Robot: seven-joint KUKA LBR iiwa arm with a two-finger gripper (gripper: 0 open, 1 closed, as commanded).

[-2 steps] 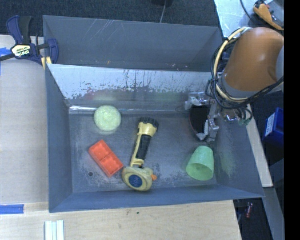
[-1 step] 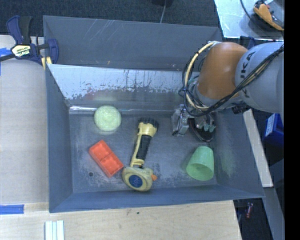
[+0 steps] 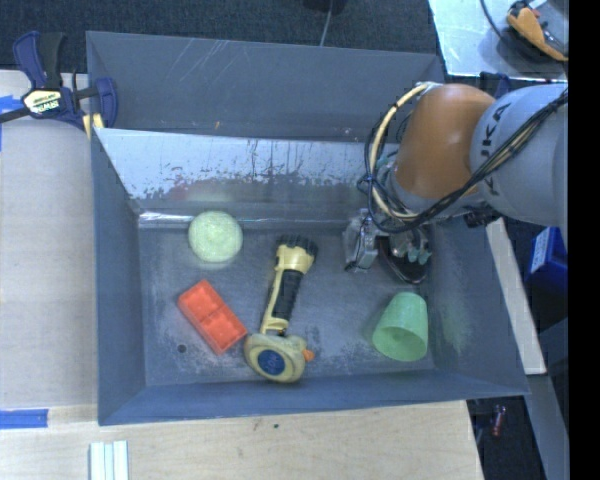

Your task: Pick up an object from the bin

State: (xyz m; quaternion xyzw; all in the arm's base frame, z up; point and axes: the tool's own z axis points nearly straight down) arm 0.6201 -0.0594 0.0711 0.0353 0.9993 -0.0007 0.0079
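My gripper (image 3: 365, 253) hangs over the right half of the bin floor, under the orange cover, with nothing visible between its fingers. Just below and right of it lies a light green cup (image 3: 402, 326) on its side. To its left lies a yellow and black toy tool (image 3: 283, 298) whose round blue and yellow head points to the bin's front. A pale green ball (image 3: 215, 237) sits at the back left, and an orange block (image 3: 211, 315) lies in front of the ball.
The bin's sloped walls close in on all sides. The arm and its cables come in over the right wall, above the green cup.
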